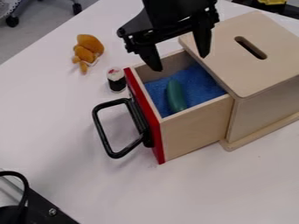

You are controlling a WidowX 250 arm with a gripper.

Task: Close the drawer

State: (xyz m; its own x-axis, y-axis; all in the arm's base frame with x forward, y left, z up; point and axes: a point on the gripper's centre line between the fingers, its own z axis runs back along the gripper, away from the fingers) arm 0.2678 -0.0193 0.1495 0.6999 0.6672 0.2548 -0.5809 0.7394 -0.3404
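Note:
The wooden box (227,57) has its drawer (196,129) pulled out toward the left. The drawer has a red front with a black handle (104,132) on it. Inside, on blue lining, lies a green object (175,95). My gripper (179,63) hangs over the far part of the drawer, with its two fingers spread apart and nothing between them. One fingertip is near the drawer's back left corner, the other near the edge of the box's lid.
A sushi-like toy (116,79) stands just left of the drawer's far corner. Farther back left lies an orange-brown plush toy (88,50). Black equipment with a cable (24,197) occupies the near left corner of the white table (239,188).

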